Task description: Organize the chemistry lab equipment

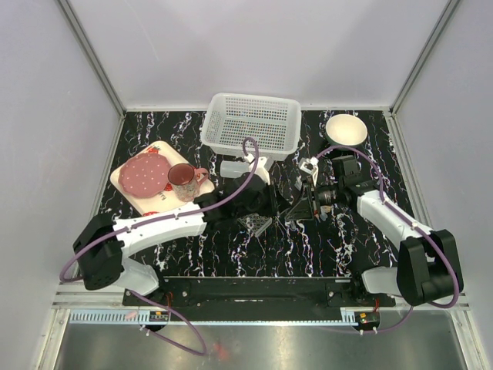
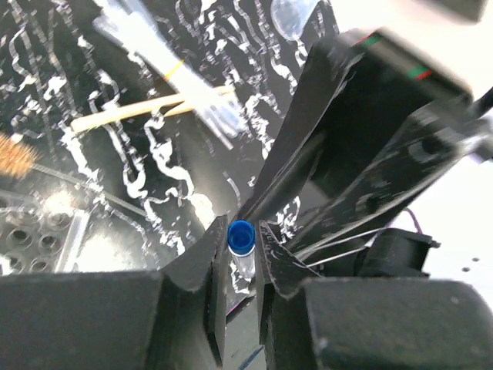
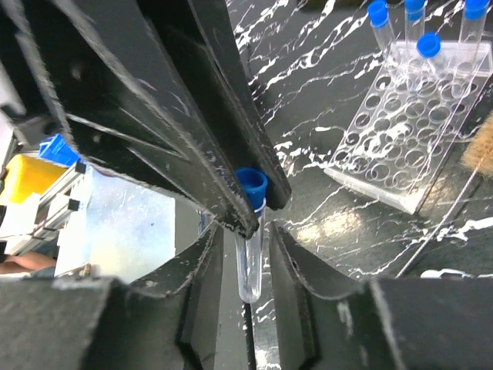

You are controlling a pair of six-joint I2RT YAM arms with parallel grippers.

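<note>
Pinching a blue-capped test tube (image 2: 241,237) between its fingers, L gripper (image 2: 240,270) holds it above mid-table, just right of the tube rack (image 3: 400,146), where more capped tubes (image 3: 427,46) stand. R gripper (image 3: 246,258) straddles the tube's body from the right; can't tell if its fingers touch.

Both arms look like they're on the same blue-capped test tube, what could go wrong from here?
Left gripper pinches one test tube and right gripper only straddles it; if either arm jerks sideways, the tube may crack or twist loose. The left grip sits right at the blue cap, so the tube might slip and fall once released.
</note>
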